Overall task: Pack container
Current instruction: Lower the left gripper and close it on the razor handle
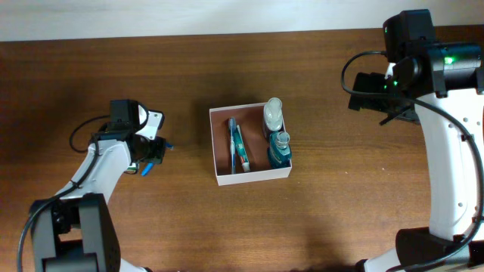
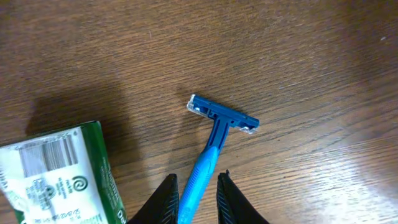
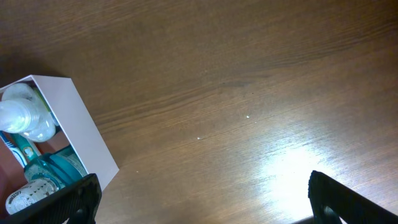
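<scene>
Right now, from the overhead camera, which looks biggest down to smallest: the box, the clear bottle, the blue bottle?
1. The box looks by far the largest.
2. The clear bottle and the blue bottle look about alike inside it, so I won't rank one over the other.

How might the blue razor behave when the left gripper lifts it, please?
The razor looks like thin plastic, so probably light and stiff. Its smooth, narrow handle might slip or twist in the left gripper. The wide head may tip it.
</scene>
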`<action>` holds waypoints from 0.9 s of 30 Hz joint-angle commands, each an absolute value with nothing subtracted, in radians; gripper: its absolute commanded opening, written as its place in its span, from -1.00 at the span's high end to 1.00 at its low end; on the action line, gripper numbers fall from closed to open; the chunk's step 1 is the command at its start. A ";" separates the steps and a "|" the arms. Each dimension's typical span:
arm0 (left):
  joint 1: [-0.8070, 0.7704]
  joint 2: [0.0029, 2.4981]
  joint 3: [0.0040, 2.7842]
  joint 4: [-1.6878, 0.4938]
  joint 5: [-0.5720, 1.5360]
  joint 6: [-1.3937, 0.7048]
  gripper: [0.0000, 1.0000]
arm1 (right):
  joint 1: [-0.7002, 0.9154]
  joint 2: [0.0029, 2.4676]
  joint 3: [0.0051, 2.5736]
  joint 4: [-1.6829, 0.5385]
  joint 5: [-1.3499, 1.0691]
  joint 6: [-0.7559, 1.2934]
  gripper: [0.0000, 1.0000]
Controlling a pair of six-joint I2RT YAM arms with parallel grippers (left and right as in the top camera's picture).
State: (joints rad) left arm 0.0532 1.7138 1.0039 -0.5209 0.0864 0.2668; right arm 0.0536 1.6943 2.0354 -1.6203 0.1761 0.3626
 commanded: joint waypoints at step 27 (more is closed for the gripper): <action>0.060 1.823 0.995 -0.519 0.135 0.258 0.60 | 0.050 1.693 2.042 -1.620 0.192 0.363 -0.96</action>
State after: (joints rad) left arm 0.0532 1.8076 1.0042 -0.5083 0.1204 0.2943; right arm 0.0536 1.6943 2.0354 -1.6203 0.1761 0.3630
